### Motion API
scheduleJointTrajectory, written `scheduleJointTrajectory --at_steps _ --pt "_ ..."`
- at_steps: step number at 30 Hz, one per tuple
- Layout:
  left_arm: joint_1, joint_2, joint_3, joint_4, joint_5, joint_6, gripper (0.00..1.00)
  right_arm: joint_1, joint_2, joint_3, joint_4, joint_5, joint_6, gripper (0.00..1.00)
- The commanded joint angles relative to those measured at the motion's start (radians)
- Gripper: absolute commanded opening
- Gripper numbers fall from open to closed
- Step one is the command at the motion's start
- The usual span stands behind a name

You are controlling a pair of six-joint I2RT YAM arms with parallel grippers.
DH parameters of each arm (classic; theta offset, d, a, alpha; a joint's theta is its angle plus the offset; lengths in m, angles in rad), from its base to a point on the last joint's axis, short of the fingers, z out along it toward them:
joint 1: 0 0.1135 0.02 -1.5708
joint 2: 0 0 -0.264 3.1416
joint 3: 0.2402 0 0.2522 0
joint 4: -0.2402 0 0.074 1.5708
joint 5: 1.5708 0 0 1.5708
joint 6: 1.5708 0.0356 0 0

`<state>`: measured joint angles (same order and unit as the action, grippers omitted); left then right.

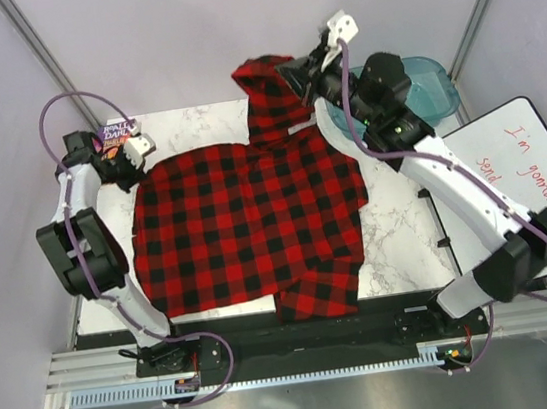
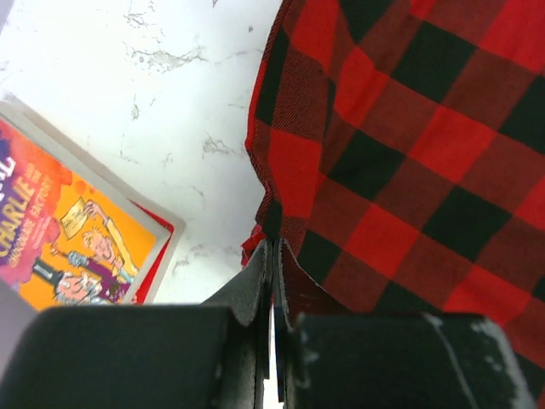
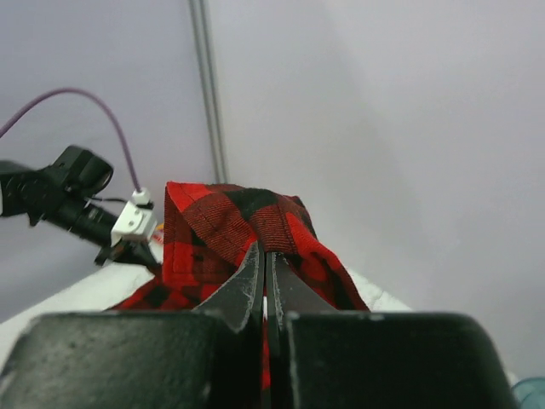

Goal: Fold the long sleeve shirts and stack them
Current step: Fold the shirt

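Shirt: a soft red-and-black buffalo-check long sleeve shirt [image 1: 255,217] lies spread flat over the middle of the table, its body taking up most of the width from the left edge to right of centre
Shirt's far end: a narrower part, which is one of the sleeves, rises off the table at the far side, held up in the air
Shirt's near end: a doubled flap sits at the near edge, right of middle
Left fingers [image 2: 271,256]: pressed together on the shirt's far-left corner, the fabric edge pinched at their tips, low over the table
Right fingers [image 3: 264,260]: clamped on the raised far part of the shirt, cloth bunched around both tips, well above the table
Table [image 1: 396,219]: white marbled top, bare on the right beside the shirt
Book: a colourful paperback book [image 2: 77,239] with purple and orange cover lies at the far-left corner, just beside the pinched shirt corner, not touching it
Bowl: a clear teal plastic bowl [image 1: 434,82] sits at the far right, behind the right arm
Board: a white board with red handwriting [image 1: 521,172] lies to the right of the table
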<state>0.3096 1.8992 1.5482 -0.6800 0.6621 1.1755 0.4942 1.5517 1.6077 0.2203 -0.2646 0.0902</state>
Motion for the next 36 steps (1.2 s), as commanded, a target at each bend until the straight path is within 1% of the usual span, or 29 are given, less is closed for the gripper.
scheduleJointTrajectory --at_steps 1,3,5,7,9,10,12,13,14,15,16,17,18,20,23,25,26,27,28,29,30,32,33,35,36 --pt "0.042 -0.158 -0.132 0.028 0.073 0.197 0.02 0.056 -0.172 -0.127 -0.119 0.059 -0.049 0.0" --pt "0.063 -0.219 -0.218 0.028 0.077 0.268 0.02 0.073 -0.209 -0.172 -0.188 0.076 -0.049 0.0" --pt "0.075 -0.247 -0.296 0.028 0.077 0.318 0.02 0.087 -0.263 -0.225 -0.216 0.084 -0.052 0.0" --pt "0.077 -0.267 -0.341 0.028 0.051 0.384 0.02 0.095 -0.304 -0.258 -0.26 0.094 -0.052 0.0" --pt "0.079 -0.276 -0.404 0.022 0.036 0.445 0.03 0.106 -0.323 -0.299 -0.297 0.093 -0.052 0.0" --pt "0.08 -0.284 -0.425 0.02 0.03 0.464 0.09 0.109 -0.34 -0.313 -0.305 0.096 -0.055 0.0" --pt "0.08 -0.292 -0.465 0.019 0.021 0.478 0.17 0.115 -0.35 -0.348 -0.329 0.088 -0.055 0.0" --pt "0.08 -0.298 -0.473 0.013 0.021 0.478 0.25 0.116 -0.358 -0.357 -0.334 0.071 -0.056 0.0" --pt "0.083 -0.301 -0.477 -0.002 0.024 0.477 0.29 0.118 -0.357 -0.376 -0.347 0.062 -0.056 0.0" --pt "0.083 -0.307 -0.476 -0.013 0.033 0.467 0.31 0.119 -0.36 -0.385 -0.351 0.05 -0.056 0.0" --pt "0.085 -0.319 -0.473 -0.027 0.039 0.461 0.38 0.121 -0.36 -0.402 -0.352 0.025 -0.055 0.0" --pt "0.088 -0.327 -0.464 -0.045 0.057 0.454 0.4 0.122 -0.357 -0.41 -0.354 0.01 -0.053 0.0" --pt "0.086 -0.334 -0.461 -0.049 0.066 0.423 0.5 0.124 -0.346 -0.416 -0.354 0.002 -0.049 0.0" --pt "0.088 -0.361 -0.444 -0.059 0.094 0.389 0.51 0.124 -0.328 -0.428 -0.348 -0.036 -0.041 0.0" --pt "0.091 -0.394 -0.427 -0.066 0.137 0.265 0.53 0.126 -0.28 -0.442 -0.316 -0.079 -0.032 0.0" --pt "0.091 -0.42 -0.425 -0.081 0.168 0.221 0.55 0.127 -0.233 -0.443 -0.28 -0.113 -0.03 0.0" --pt "0.091 -0.457 -0.43 -0.082 0.209 0.164 0.56 0.127 -0.211 -0.442 -0.266 -0.145 -0.032 0.0" --pt "0.091 -0.477 -0.436 -0.09 0.232 0.139 0.77 0.127 -0.167 -0.437 -0.256 -0.16 -0.035 0.0" --pt "0.089 -0.503 -0.454 -0.092 0.254 0.115 0.78 0.127 -0.142 -0.419 -0.25 -0.173 -0.047 0.0" --pt "0.089 -0.526 -0.464 -0.092 0.299 0.061 0.82 0.127 -0.118 -0.407 -0.237 -0.186 -0.05 0.0" --pt "0.089 -0.576 -0.476 -0.092 0.316 0.038 0.88 0.127 -0.058 -0.393 -0.237 -0.212 -0.055 0.0" --pt "0.08 -0.62 -0.513 -0.092 0.355 -0.031 0.89 0.129 0.003 -0.33 -0.245 -0.24 -0.063 0.0" --pt "0.077 -0.662 -0.525 -0.093 0.36 -0.057 0.9 0.127 0.068 -0.31 -0.242 -0.284 -0.064 0.0" --pt "0.069 -0.702 -0.565 -0.09 0.367 -0.127 0.96 0.132 0.129 -0.244 -0.24 -0.309 -0.067 0.0" --pt "0.068 -0.724 -0.58 -0.087 0.367 -0.148 0.99 0.135 0.187 -0.223 -0.239 -0.326 -0.067 0.0"
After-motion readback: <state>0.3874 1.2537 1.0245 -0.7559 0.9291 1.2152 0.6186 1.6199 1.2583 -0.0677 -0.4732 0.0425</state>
